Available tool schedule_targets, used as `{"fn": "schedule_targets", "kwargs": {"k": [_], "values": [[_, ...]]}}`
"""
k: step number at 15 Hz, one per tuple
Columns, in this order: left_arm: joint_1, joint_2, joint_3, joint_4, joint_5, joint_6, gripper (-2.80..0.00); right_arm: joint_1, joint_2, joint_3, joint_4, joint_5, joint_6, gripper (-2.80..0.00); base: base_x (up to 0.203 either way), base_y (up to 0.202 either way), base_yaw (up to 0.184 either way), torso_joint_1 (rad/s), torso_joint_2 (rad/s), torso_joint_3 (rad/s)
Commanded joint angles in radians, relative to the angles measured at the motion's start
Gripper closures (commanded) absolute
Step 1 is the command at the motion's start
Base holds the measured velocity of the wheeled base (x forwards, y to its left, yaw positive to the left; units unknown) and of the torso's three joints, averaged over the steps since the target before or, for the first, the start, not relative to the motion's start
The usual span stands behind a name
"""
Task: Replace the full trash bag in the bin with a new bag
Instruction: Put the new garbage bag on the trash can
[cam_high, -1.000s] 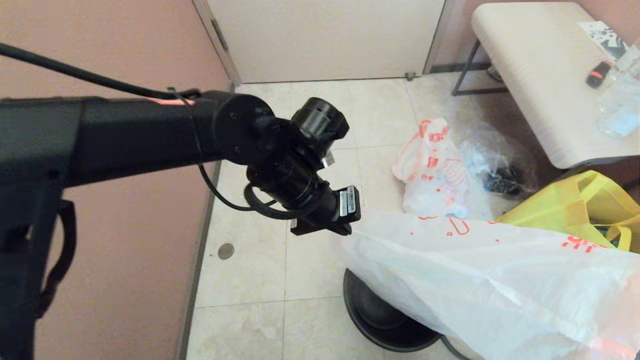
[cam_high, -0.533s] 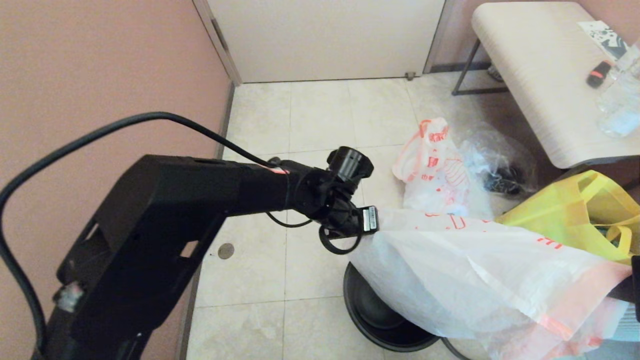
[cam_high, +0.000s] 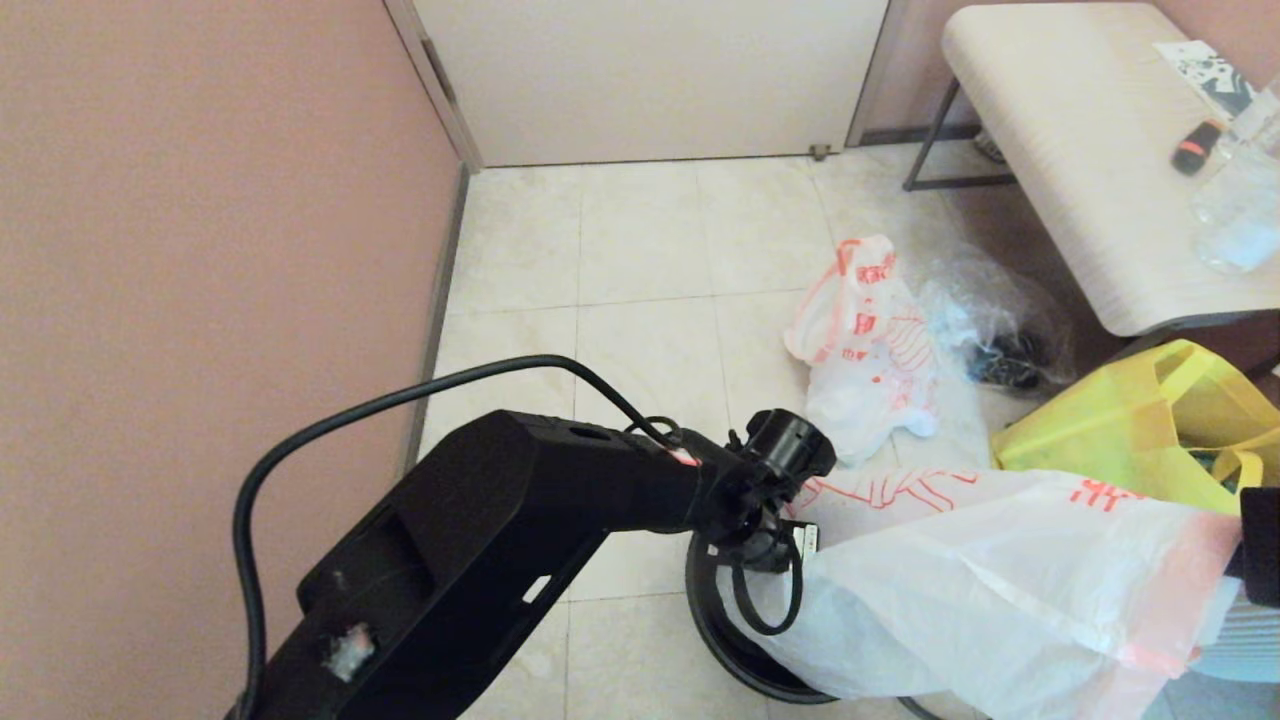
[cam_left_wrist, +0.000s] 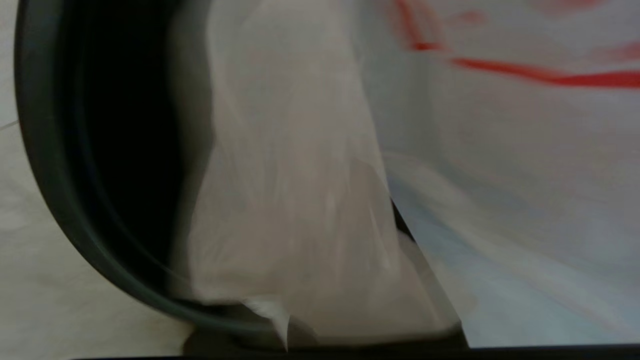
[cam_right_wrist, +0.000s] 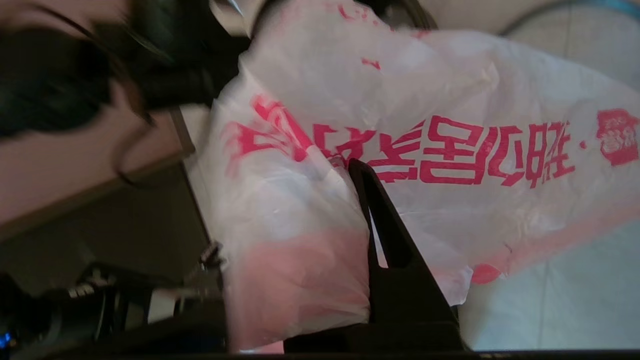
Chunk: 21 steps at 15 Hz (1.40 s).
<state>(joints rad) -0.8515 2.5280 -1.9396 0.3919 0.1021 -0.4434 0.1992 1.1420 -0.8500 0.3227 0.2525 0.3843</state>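
New bag (cam_high: 1000, 590) held between both arms, low over the bin (cam_high: 705, 610). Left gripper (cam_high: 790, 555) sits at the bin's far rim, fingers clamped on the bag's closed end; the wrist view shows white film draping across the dark opening of the bin (cam_left_wrist: 55, 175). Right gripper (cam_right_wrist: 372, 210), at the head view's right edge, has its fingers pinched on the pink-banded mouth of the new bag (cam_right_wrist: 400, 125). The full trash bag (cam_high: 865, 345) lies on the floor beyond the bin, just beside a clear bag (cam_high: 995, 325) with dark contents and near a yellow tote (cam_high: 1130, 420); it is already out of the bin.

Risks from here:
- The bag's bottom end leads into the bin while the mouth is held off to the side. If the left gripper lets go early, the film could spring back out rather than settle inside.
- The film is slack between the two grips. A hard pull apart could tear it or slip it from one pair of fingers.
- The left wrist picture is smeared, so how much film is actually inside the rim is hard to say; probably only a fold.
- The grey ring is not clearly visible; without it, the mouth may not stay cuffed over the rim.
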Motion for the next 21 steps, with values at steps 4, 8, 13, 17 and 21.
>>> {"fn": "schedule_targets", "kwargs": {"k": [4, 8, 13, 17, 21], "values": [[0.043, 0.114, 0.000, -0.145, 0.018, 0.009, 0.00, -0.038, 0.096, 0.090, -0.296, 0.066, 0.001, 0.00, 0.000, 0.000, 0.000, 0.000, 0.00, 0.000], [0.075, 0.152, -0.001, -0.232, 0.049, 0.055, 0.00, -0.033, 0.167, 0.096, -0.330, 0.098, 0.003, 0.00, 0.000, 0.000, 0.000, 0.000, 0.00, 0.000], [0.067, -0.002, 0.024, -0.115, 0.128, -0.004, 0.00, 0.037, 0.232, 0.098, -0.410, 0.109, -0.001, 0.00, 0.000, 0.000, 0.000, 0.000, 0.00, 0.000], [0.045, -0.252, 0.204, -0.027, 0.118, -0.082, 0.00, 0.130, 0.252, 0.082, -0.411, -0.032, -0.002, 0.00, 0.000, 0.000, 0.000, 0.000, 0.00, 0.000], [0.044, -0.489, 0.429, -0.036, 0.088, -0.139, 0.00, 0.214, 0.293, 0.003, -0.401, -0.089, -0.007, 0.00, 0.000, 0.000, 0.000, 0.000, 0.00, 0.000]]}}
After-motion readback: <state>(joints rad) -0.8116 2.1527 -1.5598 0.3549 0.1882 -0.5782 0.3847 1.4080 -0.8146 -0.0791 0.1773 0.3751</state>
